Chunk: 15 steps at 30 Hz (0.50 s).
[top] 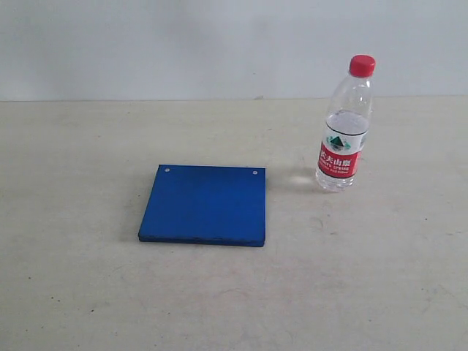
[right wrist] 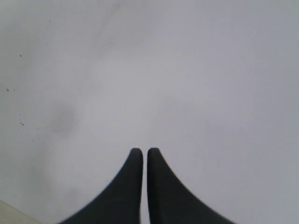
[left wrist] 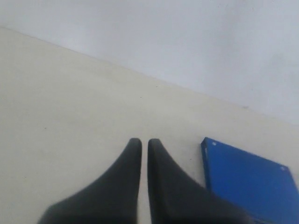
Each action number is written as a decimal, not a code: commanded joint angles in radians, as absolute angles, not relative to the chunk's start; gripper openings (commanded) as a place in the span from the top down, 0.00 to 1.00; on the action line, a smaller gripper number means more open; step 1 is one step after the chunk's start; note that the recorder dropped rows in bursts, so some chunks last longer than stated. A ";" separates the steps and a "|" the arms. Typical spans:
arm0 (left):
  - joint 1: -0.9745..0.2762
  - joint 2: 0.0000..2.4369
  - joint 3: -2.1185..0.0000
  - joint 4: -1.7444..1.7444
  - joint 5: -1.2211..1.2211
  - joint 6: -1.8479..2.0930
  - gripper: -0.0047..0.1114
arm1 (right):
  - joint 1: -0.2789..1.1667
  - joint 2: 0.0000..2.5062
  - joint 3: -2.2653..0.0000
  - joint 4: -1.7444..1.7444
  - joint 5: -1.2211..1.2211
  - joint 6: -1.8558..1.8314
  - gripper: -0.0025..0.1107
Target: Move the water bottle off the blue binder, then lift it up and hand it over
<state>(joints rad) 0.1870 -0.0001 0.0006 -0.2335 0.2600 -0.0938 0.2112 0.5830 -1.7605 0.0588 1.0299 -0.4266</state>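
The water bottle, clear with a red cap and a red-and-white label, stands upright on the table, apart from the blue binder and to its back right. The binder lies flat in the middle of the table with nothing on it. In the left wrist view a corner of the blue binder shows beside my left gripper, which is shut and empty over bare table. My right gripper is shut and empty, facing a plain pale wall. Neither gripper shows in the exterior view.
The beige table runs back to a pale wall. Nothing else stands on it.
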 commanded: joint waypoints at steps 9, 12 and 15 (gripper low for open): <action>0.189 0.000 0.000 -0.614 0.213 -0.074 0.92 | 0.219 0.320 -0.781 0.165 0.667 -0.349 0.98; 0.189 0.000 0.000 -0.614 0.213 -0.028 0.92 | 0.219 0.352 -0.488 0.321 0.267 -0.332 0.98; 0.189 0.000 0.000 -0.614 0.217 -0.019 0.92 | 0.219 0.430 -0.278 0.575 -0.059 -0.269 0.98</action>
